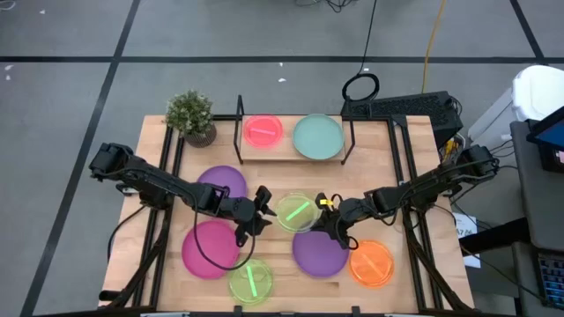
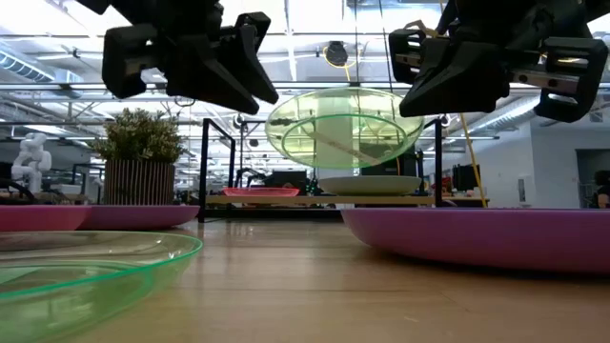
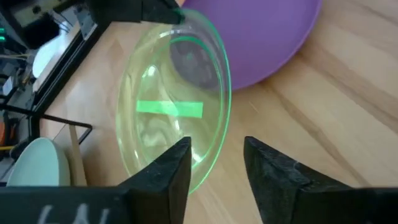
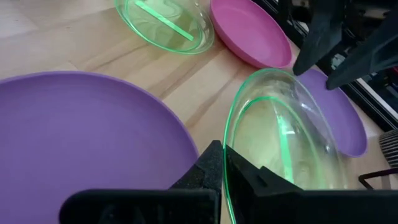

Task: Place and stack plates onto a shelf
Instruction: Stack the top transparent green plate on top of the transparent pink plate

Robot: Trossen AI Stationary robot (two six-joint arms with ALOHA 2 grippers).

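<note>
A small translucent lime-green plate (image 1: 297, 211) (image 2: 343, 129) hangs in the air between my two grippers, above the middle of the table. My right gripper (image 1: 324, 210) (image 4: 224, 163) is shut on its right rim. My left gripper (image 1: 264, 208) (image 3: 217, 143) is open at the plate's opposite rim, with one finger on either side of that rim (image 3: 208, 171); I cannot tell whether it touches. The shelf (image 1: 291, 157) stands at the far edge of the table. It carries a red-pink plate (image 1: 263, 130) and a teal plate (image 1: 317, 136), both flat on its board. My right gripper pinches the lime-green plate's rim (image 4: 231, 146) on the side toward the table's right, between its two fingers, one on the inner face and one on the outer. The fingers come slanting down from the table's right. The plate is lifted clear of the table and tilted.
Flat on the table lie a purple plate (image 1: 225, 180), a magenta plate (image 1: 210, 251), a second lime-green plate (image 1: 251, 282), another purple plate (image 1: 317, 254) under the right gripper and an orange plate (image 1: 372, 262). A potted plant (image 1: 191, 116) stands left of the shelf.
</note>
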